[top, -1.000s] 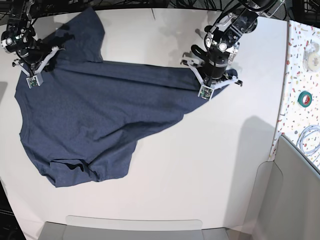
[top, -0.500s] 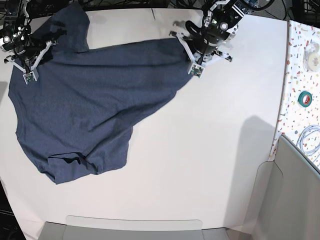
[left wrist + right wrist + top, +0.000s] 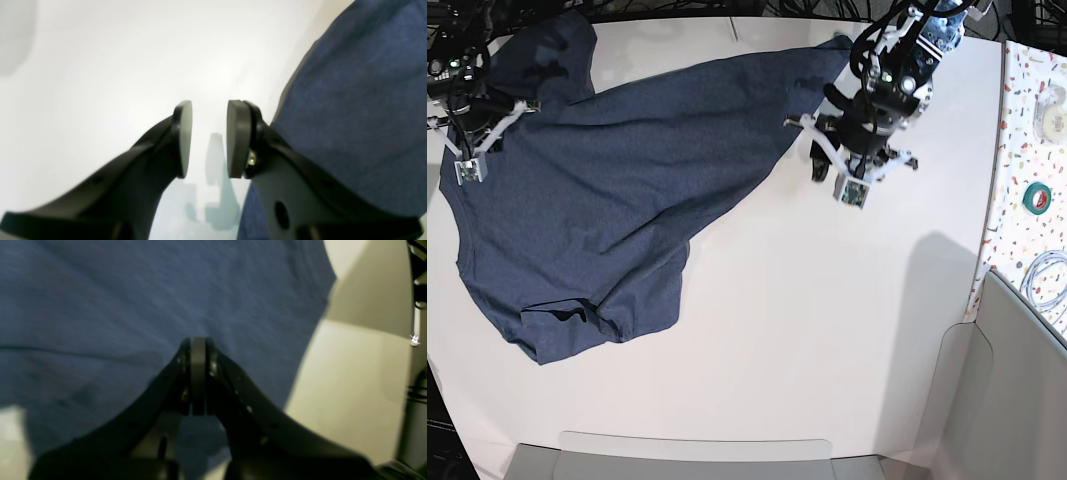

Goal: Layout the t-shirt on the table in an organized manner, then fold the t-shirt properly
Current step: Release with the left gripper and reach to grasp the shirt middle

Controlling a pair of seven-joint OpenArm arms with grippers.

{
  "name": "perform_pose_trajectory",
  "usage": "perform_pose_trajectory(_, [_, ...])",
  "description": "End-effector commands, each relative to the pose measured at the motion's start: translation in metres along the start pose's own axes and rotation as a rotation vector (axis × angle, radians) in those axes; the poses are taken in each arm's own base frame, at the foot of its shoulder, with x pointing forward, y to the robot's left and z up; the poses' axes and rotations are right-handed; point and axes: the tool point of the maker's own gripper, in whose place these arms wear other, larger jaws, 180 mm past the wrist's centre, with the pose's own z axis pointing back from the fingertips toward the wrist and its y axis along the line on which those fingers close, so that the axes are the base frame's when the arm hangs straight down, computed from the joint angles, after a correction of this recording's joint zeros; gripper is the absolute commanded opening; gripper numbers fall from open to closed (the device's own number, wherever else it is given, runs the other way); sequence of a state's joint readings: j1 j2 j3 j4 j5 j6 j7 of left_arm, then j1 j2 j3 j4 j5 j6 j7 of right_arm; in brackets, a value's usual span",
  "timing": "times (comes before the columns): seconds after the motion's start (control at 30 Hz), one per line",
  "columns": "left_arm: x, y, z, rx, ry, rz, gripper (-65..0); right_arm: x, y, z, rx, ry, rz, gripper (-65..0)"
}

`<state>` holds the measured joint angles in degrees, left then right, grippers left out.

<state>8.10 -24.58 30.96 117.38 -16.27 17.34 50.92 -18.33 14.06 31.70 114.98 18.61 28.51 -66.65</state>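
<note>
The t-shirt point(image 3: 597, 190) is lying plain side up across the far left part of the surface point(image 3: 807, 340), spreading from a bunched, rumpled lump at its near left end up to a long corner that is stretching toward the far right edge of the surface. No lettering, brand or label is showing anywhere on the cloth; only heathered navy fabric is facing up. The left gripper point(image 3: 847, 180) is hanging just off the shirt's right edge, over bare white surface, and in its wrist view point(image 3: 208, 138) the jaws are standing apart with nothing between them, the shirt's edge running close beside the right pad. The right gripper point(image 3: 469, 150) is sitting at the shirt's far left shoulder area, and its wrist view point(image 3: 198, 373) is showing the jaws pressed together over blue cloth; whether any fabric is pinched between them I cannot tell from here, since the view is blurred. Beyond the surface's right edge a narrow speckled strip point(image 3: 1017, 150) is carrying a roll of green tape point(image 3: 1038, 197) and a coil of white cable point(image 3: 1047, 280); nothing readable is showing on them either.
</note>
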Motion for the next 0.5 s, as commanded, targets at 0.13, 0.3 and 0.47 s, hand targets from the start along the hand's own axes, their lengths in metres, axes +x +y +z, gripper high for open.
perform_pose_trajectory(0.13, [0.077,0.002,-0.013,-0.11,-0.178,0.001,-43.1,0.033,0.053,-0.009,0.117,-0.098,-0.032,-65.0])
perform_pose_trajectory(0.3, [0.089,0.006,-0.05,-0.239,-0.157,0.095,-43.2,0.043,0.103,-0.015,0.236,-0.108,0.011,-65.0])
perform_pose_trajectory(0.47, [0.06,0.012,-0.095,-0.253,-0.01,0.192,-43.2,0.039,0.095,-0.018,0.197,-0.08,-0.051,-65.0])
